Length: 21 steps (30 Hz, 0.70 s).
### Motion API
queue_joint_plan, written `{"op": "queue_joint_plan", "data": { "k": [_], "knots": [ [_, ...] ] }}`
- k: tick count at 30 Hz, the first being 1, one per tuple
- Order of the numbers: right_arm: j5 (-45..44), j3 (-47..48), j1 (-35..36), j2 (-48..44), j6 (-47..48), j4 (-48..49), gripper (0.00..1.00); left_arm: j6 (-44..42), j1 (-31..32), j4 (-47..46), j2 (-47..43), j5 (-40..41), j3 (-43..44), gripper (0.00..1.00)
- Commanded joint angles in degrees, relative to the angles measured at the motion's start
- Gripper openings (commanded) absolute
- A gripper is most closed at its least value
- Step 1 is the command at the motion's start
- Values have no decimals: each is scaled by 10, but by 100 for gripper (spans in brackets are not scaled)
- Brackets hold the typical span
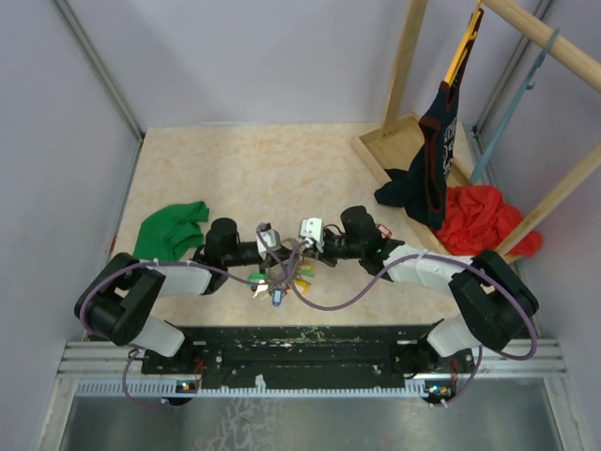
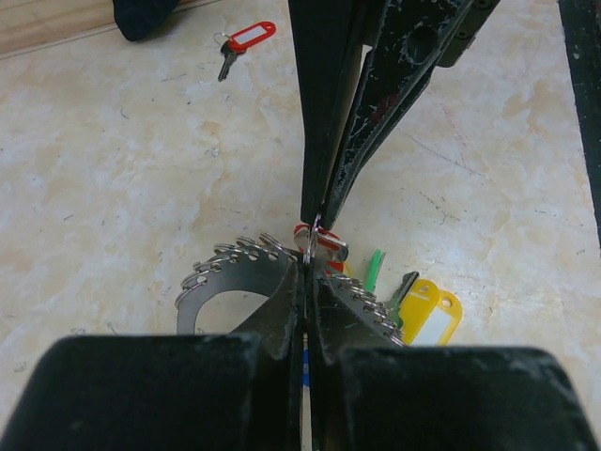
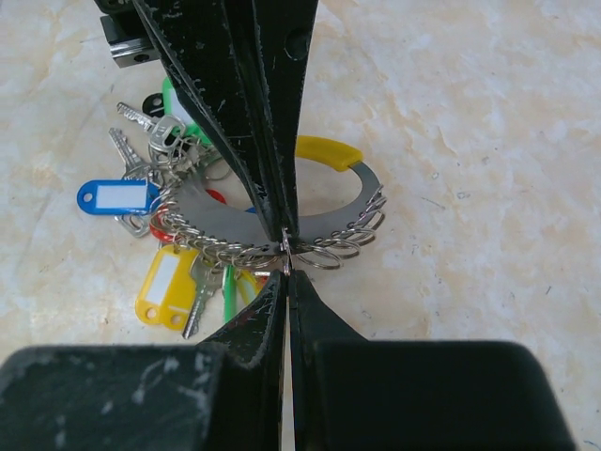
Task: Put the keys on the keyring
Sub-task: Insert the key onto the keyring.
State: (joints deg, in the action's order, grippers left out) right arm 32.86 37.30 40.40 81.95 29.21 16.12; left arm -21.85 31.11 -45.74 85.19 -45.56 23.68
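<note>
Jaws of the left gripper (image 2: 302, 272) pinch shut on the keyring (image 3: 329, 209), low over the table (image 2: 122, 188); the right gripper (image 3: 286, 274) meets it tip to tip, clamped on what looks like the loop of 1 red key (image 2: 324, 242). Threading seems in hand: next, that loop must slide onto the band without slipping. A 2nd red key (image 2: 246, 38) lies well apart; bunched tags (image 3: 164, 282) crowd the joint.

The top external camera looks steeply down from above and behind the arm bases, over the whole worktop (image 1: 263, 169). Each wrist camera sits close and looks along its own end effector toward the other: left end effector (image 2: 305, 272), right end effector (image 3: 286, 272). All three views share the keyring (image 3: 329, 209).
</note>
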Motion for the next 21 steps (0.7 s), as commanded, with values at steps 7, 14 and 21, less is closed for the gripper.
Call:
{"op": "queue_joint_plan", "data": {
  "k": [7,14,21],
  "knots": [
    [46,48,6,7,25,-20,0,-12,6,10,-11,-16,14,0],
    [22,36,10,-9,38,-25,0,30,7,9,-5,1,25,0],
    [-43,20,35,-12,64,-19,0,75,6,33,1,34,42,0]
  ]
}}
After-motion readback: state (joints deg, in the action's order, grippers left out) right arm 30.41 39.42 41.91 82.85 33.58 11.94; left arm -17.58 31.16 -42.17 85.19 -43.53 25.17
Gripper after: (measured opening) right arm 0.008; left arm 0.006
